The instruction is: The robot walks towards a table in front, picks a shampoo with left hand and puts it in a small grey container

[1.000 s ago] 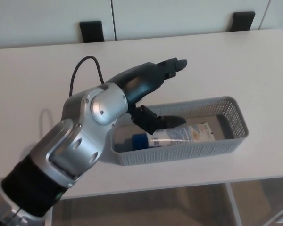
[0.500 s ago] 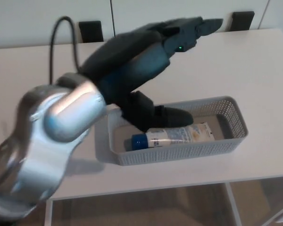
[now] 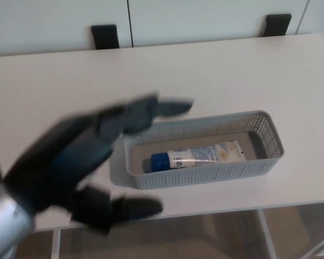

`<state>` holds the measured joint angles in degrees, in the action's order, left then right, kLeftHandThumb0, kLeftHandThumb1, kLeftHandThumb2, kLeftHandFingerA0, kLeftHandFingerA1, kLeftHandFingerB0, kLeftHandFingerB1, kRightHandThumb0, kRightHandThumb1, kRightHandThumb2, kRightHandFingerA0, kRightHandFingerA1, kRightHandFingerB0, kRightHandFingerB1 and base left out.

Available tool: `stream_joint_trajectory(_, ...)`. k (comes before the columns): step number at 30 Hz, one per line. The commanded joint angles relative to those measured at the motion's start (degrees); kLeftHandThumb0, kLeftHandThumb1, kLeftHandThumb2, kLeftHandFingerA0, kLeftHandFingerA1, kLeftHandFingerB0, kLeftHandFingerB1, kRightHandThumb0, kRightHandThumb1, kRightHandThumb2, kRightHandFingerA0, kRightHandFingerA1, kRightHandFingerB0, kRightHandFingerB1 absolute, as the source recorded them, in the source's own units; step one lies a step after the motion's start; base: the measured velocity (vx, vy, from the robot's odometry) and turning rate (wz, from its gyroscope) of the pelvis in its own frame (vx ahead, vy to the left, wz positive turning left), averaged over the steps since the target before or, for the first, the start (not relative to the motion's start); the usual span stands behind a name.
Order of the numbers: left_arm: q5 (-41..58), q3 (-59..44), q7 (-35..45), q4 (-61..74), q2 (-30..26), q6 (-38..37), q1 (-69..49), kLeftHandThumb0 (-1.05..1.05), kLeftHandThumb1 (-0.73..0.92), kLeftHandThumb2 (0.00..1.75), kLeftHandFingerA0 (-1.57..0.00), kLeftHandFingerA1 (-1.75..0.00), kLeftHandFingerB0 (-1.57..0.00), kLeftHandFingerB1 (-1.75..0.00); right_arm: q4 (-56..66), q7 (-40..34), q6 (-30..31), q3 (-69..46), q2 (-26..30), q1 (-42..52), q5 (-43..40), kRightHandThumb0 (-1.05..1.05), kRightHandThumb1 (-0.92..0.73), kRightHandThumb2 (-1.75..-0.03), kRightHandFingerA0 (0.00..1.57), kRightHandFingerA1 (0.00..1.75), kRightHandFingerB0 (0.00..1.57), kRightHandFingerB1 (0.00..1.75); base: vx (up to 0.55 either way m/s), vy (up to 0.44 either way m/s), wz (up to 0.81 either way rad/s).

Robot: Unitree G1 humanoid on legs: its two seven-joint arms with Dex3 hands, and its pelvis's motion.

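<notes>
the robot's black left hand hangs over the near left part of the white table, spread wide and holding nothing. its two thick fingers point toward the upper right, and the thumb juts out well below them, with a broad gap between. the fingertips lie just past the far rim of the small grey mesh container, near its left end; how high they are above it cannot be told. the hand touches nothing that shows.

the white shampoo tube lies flat on its side inside the container, lengthwise, with its blue cap toward the left end, apart from the hand.

the whole hand is smeared by motion blur, so its joints and edges are hard to make out. the silver wrist is cut off at the lower left corner. the print on the tube is too small to read.
</notes>
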<state>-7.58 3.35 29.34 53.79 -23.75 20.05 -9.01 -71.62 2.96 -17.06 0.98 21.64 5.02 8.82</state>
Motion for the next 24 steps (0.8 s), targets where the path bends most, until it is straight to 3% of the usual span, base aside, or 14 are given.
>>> stream_joint_trajectory(1,28.62,-24.73,26.22,-8.88,5.23,-38.74,-53.01,-0.72,0.52,0.87,-0.29,-0.44,-0.31,-0.45,-0.67,-0.66,0.33,0.99,1.23,2.46,1.46,-0.35,-0.72,-0.61,0.62,0.46,0.46,0.38,0.0,0.0,0.0)
stream_joint_trajectory(2,28.59,-25.23,26.86,-9.84,4.97,-38.67,-53.66,-0.72,0.52,0.87,-0.29,-0.44,-0.31,-0.45,-0.69,-0.55,0.31,0.9,1.21,2.46,1.33,-0.35,-0.72,-0.61,0.62,0.46,0.46,0.38,0.0,0.0,0.0)
stream_joint_trajectory(3,28.32,-25.72,28.14,-12.92,4.57,-39.41,-55.5,-0.69,0.58,0.61,-0.37,-0.33,-0.4,-0.35,-0.61,-0.31,0.12,0.82,1.34,2.86,1.2,-0.35,-0.72,-0.61,0.61,0.46,0.47,0.38,0.0,0.0,0.0)
stream_joint_trajectory(4,26.49,-25.87,28.59,-16.75,3.39,-39.92,-57.11,-0.78,0.52,0.87,-0.33,-0.43,-0.41,-0.46,-0.63,-0.04,-0.01,0.63,1.46,3.04,0.98,-0.33,-0.72,-0.61,0.62,0.45,0.48,0.39,0.0,0.0,0.0)
stream_joint_trajectory(6,23.43,-25.45,28.67,-22.34,0.99,-40.72,-58.77,-0.75,0.51,0.87,-0.34,-0.45,-0.39,-0.46,-0.59,0.36,-0.05,0.29,1.73,3.13,0.58,-0.34,-0.72,-0.61,0.61,0.45,0.47,0.39,0.0,0.0,0.0)
stream_joint_trajectory(9,21.27,-25.16,28.73,-29.23,-1.19,-41.06,-60.03,-0.73,0.5,0.86,-0.36,-0.45,-0.39,-0.45,-0.26,0.35,-0.08,0.51,1.66,3.62,0.72,-0.34,-0.72,-0.61,0.61,0.45,0.47,0.38,0.0,0.0,0.0)
stream_joint_trajectory(10,21.02,-25.17,28.81,-30.59,-1.65,-41.39,-60.17,-0.68,0.59,0.59,-0.48,-0.36,-0.48,-0.35,-0.3,0.36,-0.06,0.57,1.63,3.61,0.77,-0.34,-0.72,-0.61,0.6,0.44,0.47,0.38,0.0,0.0,0.0)
stream_joint_trajectory(16,19.33,-24.29,28.82,-39.87,-4.18,-42.25,-58.7,-0.61,0.56,0.58,-0.57,-0.4,-0.52,-0.37,-1.52,-0.19,0.32,0.83,1.63,3.7,1.1,-0.35,-0.7,-0.61,0.61,0.44,0.48,0.38,0.0,0.0,0.0)
stream_joint_trajectory(17,17.41,-24.32,25.52,-41.87,-3.62,-42.36,-57.25,-0.66,0.5,0.63,-0.7,-0.49,-0.57,-0.43,-1.92,-0.29,0.58,0.98,1.55,3.57,1.27,-0.35,-0.7,-0.61,0.62,0.45,0.48,0.38,0.0,0.0,0.0)
stream_joint_trajectory(20,12.06,-23.64,16.78,-46.88,-1.76,-42.44,-53.86,-0.55,0.51,0.62,-0.71,-0.51,-0.59,-0.47,-2.3,-0.24,1.09,1.03,1.77,3.47,1.31,-0.36,-0.7,-0.61,0.61,0.44,0.48,0.38,0.0,0.0,0.0)
stream_joint_trajectory(21,11.0,-23.57,15.19,-47.6,-1.5,-42.94,-53.46,-0.55,0.51,0.62,-0.71,-0.51,-0.59,-0.47,-2.3,-0.24,1.1,1.07,1.82,3.44,1.33,-0.36,-0.7,-0.61,0.61,0.44,0.48,0.38,0.0,0.0,0.0)
stream_joint_trajectory(22,6.62,-21.91,8.96,-54.03,-1.51,-39.27,-48.39,-0.49,0.62,0.59,-0.58,-0.46,-0.48,-0.4,-2.31,-0.11,1.03,1.37,1.93,3.39,1.58,-0.36,-0.71,-0.61,0.6,0.43,0.48,0.38,0.0,0.0,0.0)
stream_joint_trajectory(23,4.51,-21.17,4.93,-58.21,-1.07,-36.82,-45.4,-0.57,0.61,0.59,-0.5,-0.43,-0.45,-0.37,-2.45,-0.19,1.11,1.58,1.76,3.4,1.75,-0.36,-0.71,-0.61,0.62,0.44,0.48,0.38,0.0,0.0,0.0)
stream_joint_trajectory(24,2.5,-20.09,1.33,-63.48,-1.02,-35.25,-41.98,-0.65,0.54,0.85,-0.32,-0.51,-0.27,-0.46,-2.43,-0.21,1.06,1.72,1.54,3.57,1.82,-0.35,-0.7,-0.6,0.63,0.45,0.49,0.38,0.0,0.0,0.0)
